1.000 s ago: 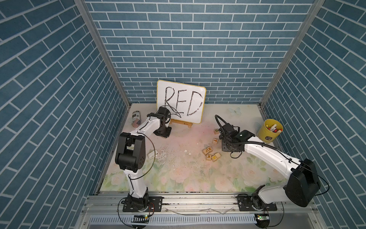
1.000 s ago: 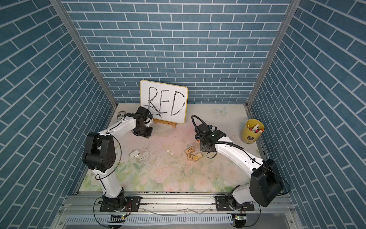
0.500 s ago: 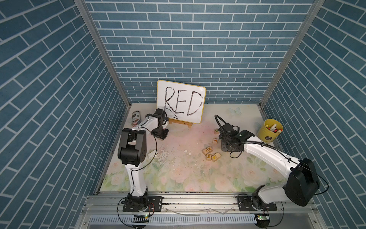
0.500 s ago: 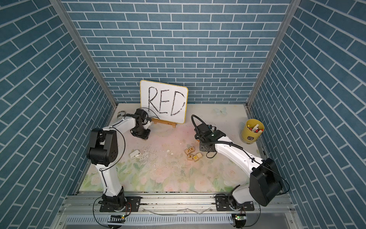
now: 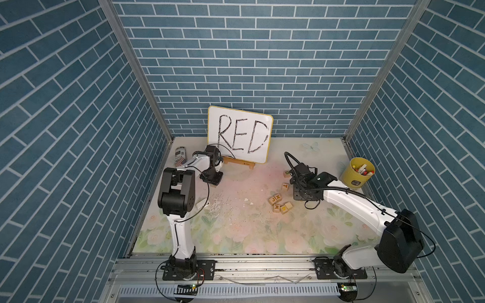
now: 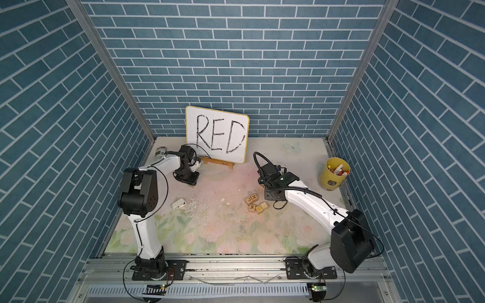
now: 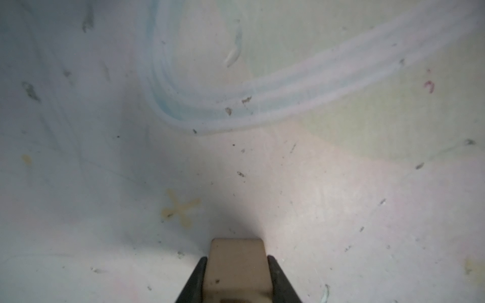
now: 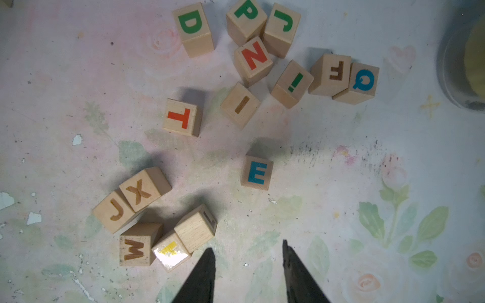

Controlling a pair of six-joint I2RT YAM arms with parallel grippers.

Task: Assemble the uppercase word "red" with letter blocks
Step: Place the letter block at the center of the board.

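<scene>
While the left jaws clamp a pale wooden block [image 7: 236, 265], its letter is hidden. Near the E block [image 8: 257, 171], the right jaws gape slightly, empty.

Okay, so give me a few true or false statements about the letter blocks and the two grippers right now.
The right gripper is open with nothing between its jaws. True.
The E block touches another block. False: it stands alone, apart from the rest.
The whiteboard reads RED. True.
The D block bears an orange-red letter. False: its D is green.
The left gripper is empty. False: a pale wooden block sits between its jaws.
</scene>
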